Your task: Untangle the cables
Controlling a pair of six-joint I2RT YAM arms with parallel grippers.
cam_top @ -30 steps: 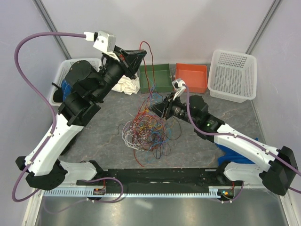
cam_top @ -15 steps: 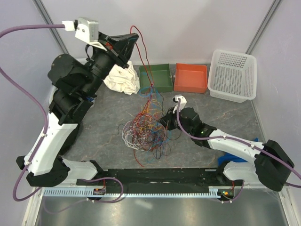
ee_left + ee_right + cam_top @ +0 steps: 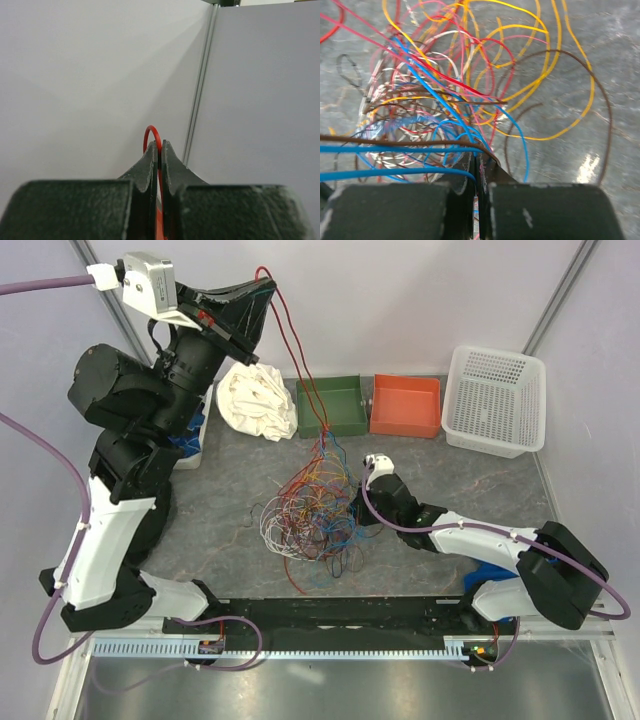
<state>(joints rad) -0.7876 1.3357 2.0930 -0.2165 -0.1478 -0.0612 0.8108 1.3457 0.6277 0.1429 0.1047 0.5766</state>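
Pincers: I see left gripper clenched on red cable, high at far left | right gripper pinched tight on cables at tangle's right edge

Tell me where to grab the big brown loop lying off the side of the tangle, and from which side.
Grip the brown loop on its outer arc, where it lies alone on bare table, outside the yellow wire. Probably come straight down, fingers straddling it: it lies flat and string-thin.
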